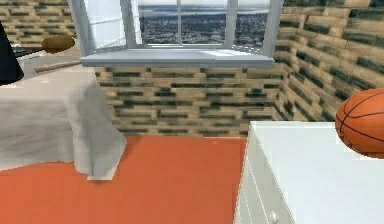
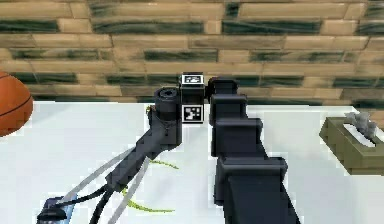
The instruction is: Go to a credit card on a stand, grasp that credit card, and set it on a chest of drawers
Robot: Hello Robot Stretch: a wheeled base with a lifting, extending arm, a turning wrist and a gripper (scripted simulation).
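Observation:
The arm (image 2: 245,160) reaches out over the white top of a chest of drawers (image 2: 300,125). My gripper (image 2: 62,207) slants down toward the arm side view's lower left, its thin fingers (image 2: 110,175) low over that top. A small dark bluish flat thing (image 2: 50,212) sits at the fingertips, against the white surface. I cannot tell whether the gripper holds it. In the forward view the same white chest of drawers (image 1: 300,175) stands at the lower right, with a drawer knob on its front.
An orange basketball (image 1: 362,120) (image 2: 10,100) rests on the chest top. A tan tissue box (image 2: 355,142) stands on it at the arm side view's right. A bed with a beige cover (image 1: 50,115), a window (image 1: 180,25), brick walls and an orange floor (image 1: 160,185) lie ahead.

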